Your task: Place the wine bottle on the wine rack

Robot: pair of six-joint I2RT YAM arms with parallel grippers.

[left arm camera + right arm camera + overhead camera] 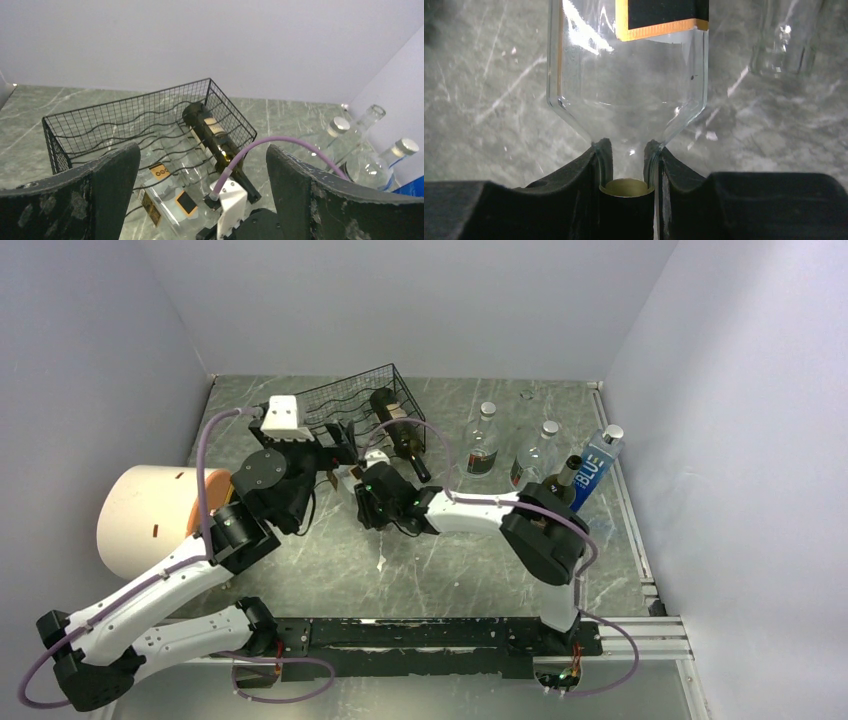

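I hold wine bottle (pixel 624 90) by neck, right end effector (pixel 626 167), base leading toward wine rack (pixel 125 120); left end effector (pixel 202 150) wide.

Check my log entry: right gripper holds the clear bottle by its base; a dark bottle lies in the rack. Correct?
Not the base: the right wrist view shows the right gripper holding the clear bottle by its neck. The dark bottle is racked.

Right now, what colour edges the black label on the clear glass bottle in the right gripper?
Orange edge; right wrist view.
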